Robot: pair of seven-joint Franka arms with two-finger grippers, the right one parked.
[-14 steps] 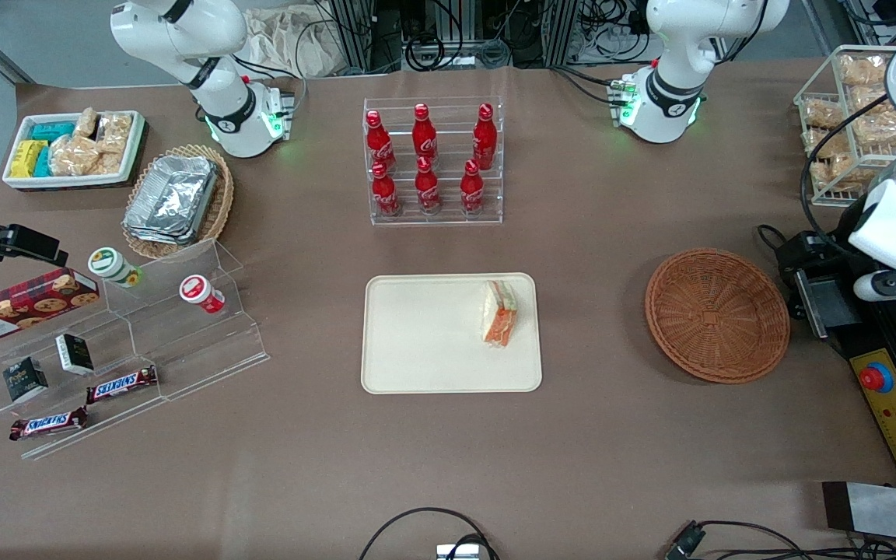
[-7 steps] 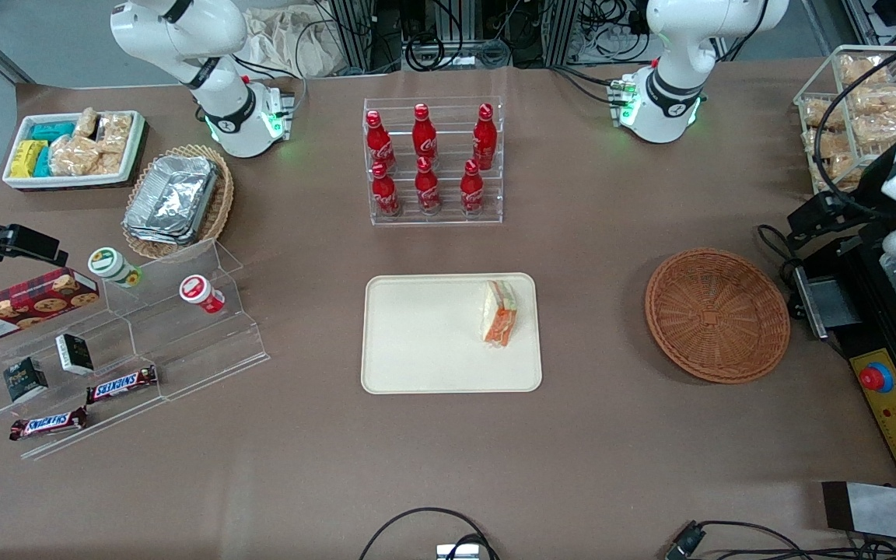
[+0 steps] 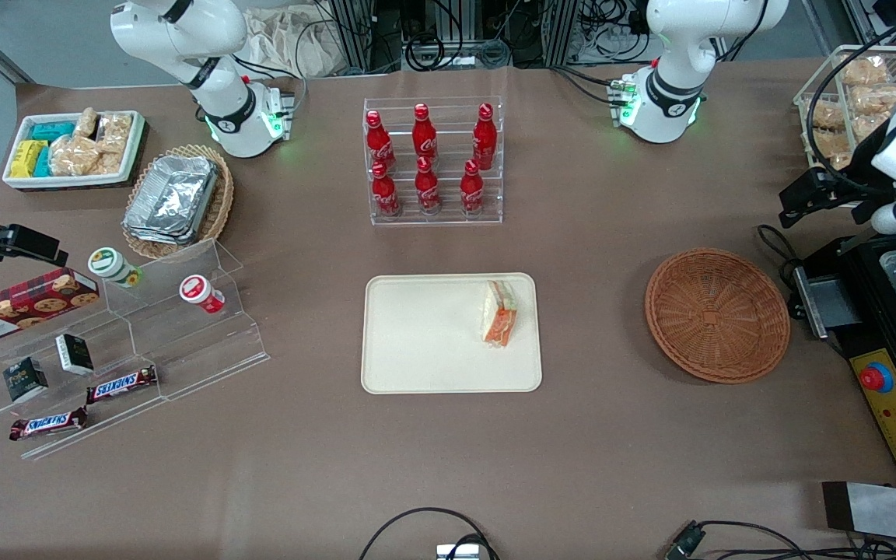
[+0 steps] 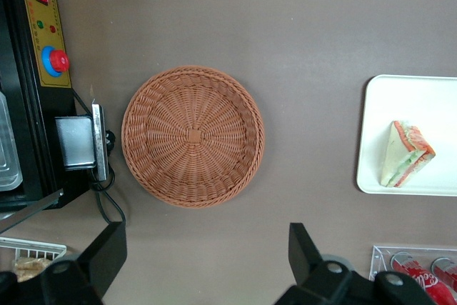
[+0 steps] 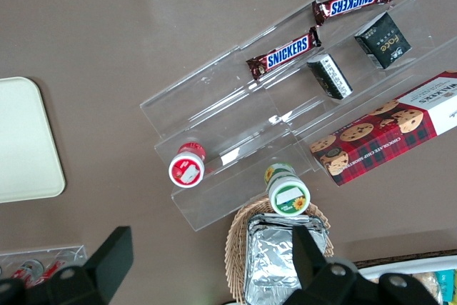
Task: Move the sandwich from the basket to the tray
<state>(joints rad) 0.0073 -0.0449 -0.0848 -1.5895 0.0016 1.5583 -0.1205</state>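
High, end effector [image 4: 203, 258] agape above basket [image 4: 193, 136].

On my screen, a clear rack [image 3: 434, 159] with six red cola bottles in two rows stands mid-table, toward the table edge farthest from the front camera. At the corner toward the parked arm's end sits a white bin of bagged snacks [image 3: 75, 148], and just beside it a tan oval basket [image 3: 177, 200] holds foil containers. Nearer the camera along that end I see a stepped acrylic stand [image 3: 145, 334] carrying two small lidded cups [image 3: 114, 266], a cookie box [image 3: 24, 305], two small dark boxes [image 3: 75, 353] and two Snickers bars [image 3: 121, 383]. At the working arm's end, a wire rack of bagged snacks [image 3: 852, 101] occupies the corner, and a yellow control panel [image 3: 891, 404] with a red button lies along that edge.
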